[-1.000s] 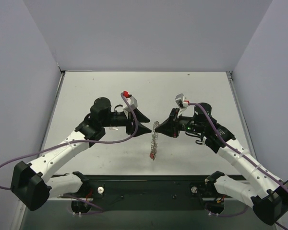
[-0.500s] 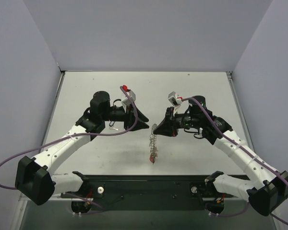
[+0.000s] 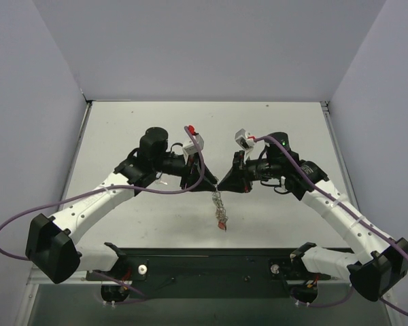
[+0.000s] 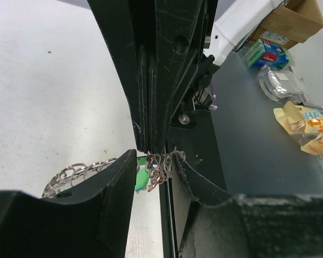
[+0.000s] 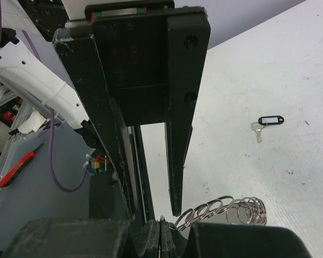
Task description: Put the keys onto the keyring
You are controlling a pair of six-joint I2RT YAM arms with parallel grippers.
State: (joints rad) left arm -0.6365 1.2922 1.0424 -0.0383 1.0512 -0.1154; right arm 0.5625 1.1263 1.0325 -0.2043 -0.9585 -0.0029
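At mid-surface, between the two arms: keyring (image 3: 218, 200), a string of silver loops, pinched at its far end and trailing toward the near edge. Ends at the near tip in a red key (image 3: 222, 221). Carries a green key (image 4: 141, 180) as well, tucked among the loops right by the fingertips in the left wrist view. Gripped by the right claw (image 3: 221, 185), reaching in from the right with jaws pressed fully together on the far loops. Flanked by the left claw (image 3: 209, 183), set in from the left with jaws partway apart, one finger on either side of the bunched loops and of the right claw's tips. No telling whether either finger touches the metal. Lying flat on the white surface (image 3: 122, 136), well apart from the loops in the right wrist view: one silver key (image 5: 268, 120), with black tag and short blade. Cannot tell whether the trailing loops rest on the surface or hang clear of it.
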